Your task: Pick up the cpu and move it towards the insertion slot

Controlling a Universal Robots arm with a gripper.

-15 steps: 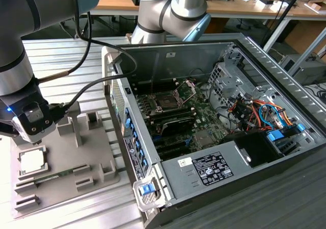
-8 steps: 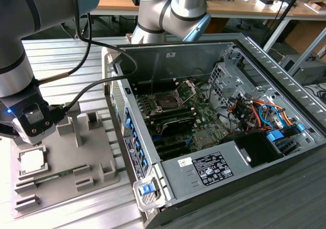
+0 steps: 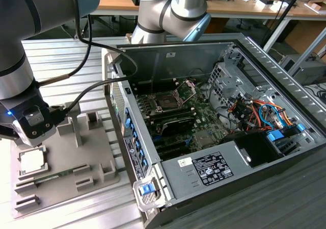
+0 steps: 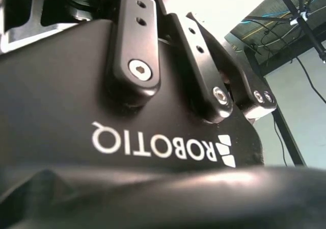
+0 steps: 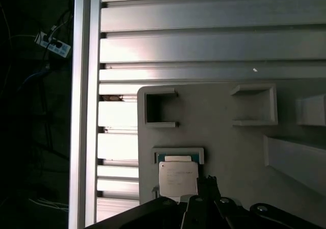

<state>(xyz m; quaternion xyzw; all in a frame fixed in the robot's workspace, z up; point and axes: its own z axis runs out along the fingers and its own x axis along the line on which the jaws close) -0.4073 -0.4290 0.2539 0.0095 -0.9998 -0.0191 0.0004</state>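
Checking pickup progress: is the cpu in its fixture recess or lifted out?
In. In the first wrist view the cpu lies flat inside its framed recess on the grey fixture, not raised.

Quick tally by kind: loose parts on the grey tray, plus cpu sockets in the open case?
cpu: 1
memory stick: 1
socket: 1
Total: 3

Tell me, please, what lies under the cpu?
The cpu sits in a shallow nest on the grey fixture plate, which rests on the slatted table. The nest's floor beneath it is covered.
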